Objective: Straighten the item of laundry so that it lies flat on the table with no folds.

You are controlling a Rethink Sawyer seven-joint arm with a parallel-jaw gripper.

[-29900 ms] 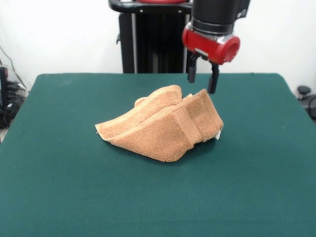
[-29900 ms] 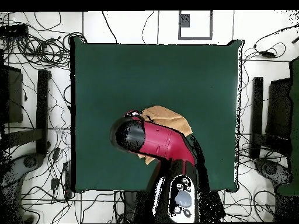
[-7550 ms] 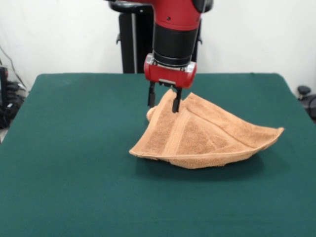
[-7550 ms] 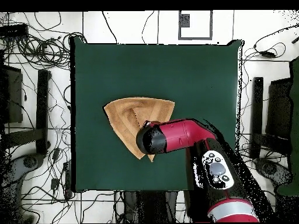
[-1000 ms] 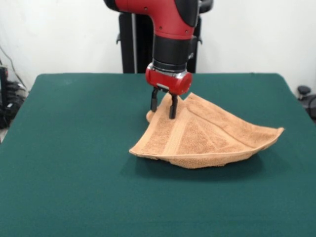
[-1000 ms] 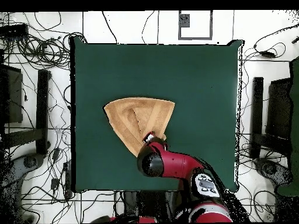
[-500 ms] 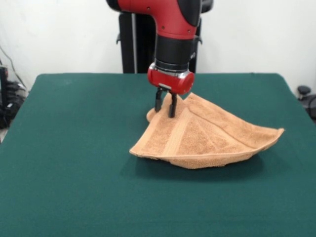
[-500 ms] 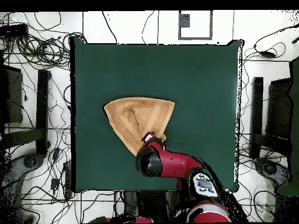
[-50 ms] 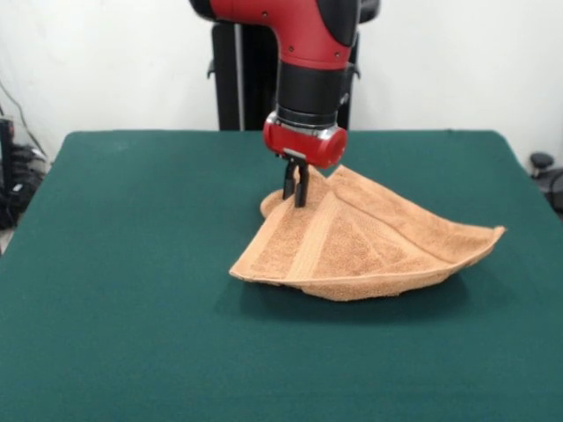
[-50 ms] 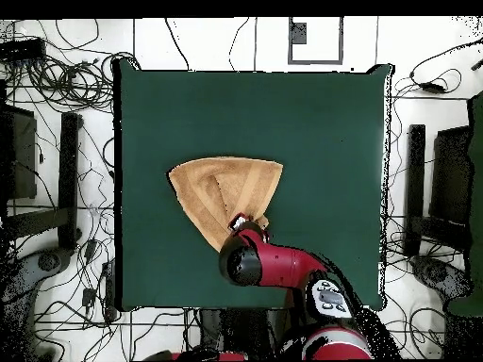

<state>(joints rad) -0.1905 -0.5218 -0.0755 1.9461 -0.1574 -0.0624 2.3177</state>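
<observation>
Pinching the towel's top corner, fingers nearly together on the cloth

So the gripper (image 9: 296, 186) sits at frame center in the front view, its fingers squeezed on the raised peak of the item of laundry (image 9: 369, 246). That tan towel is folded into a rough triangle, spreading toward the right of the frame, edges lifted a bit. It lies around the middle of the table (image 9: 123, 316), left of center from overhead.
</observation>
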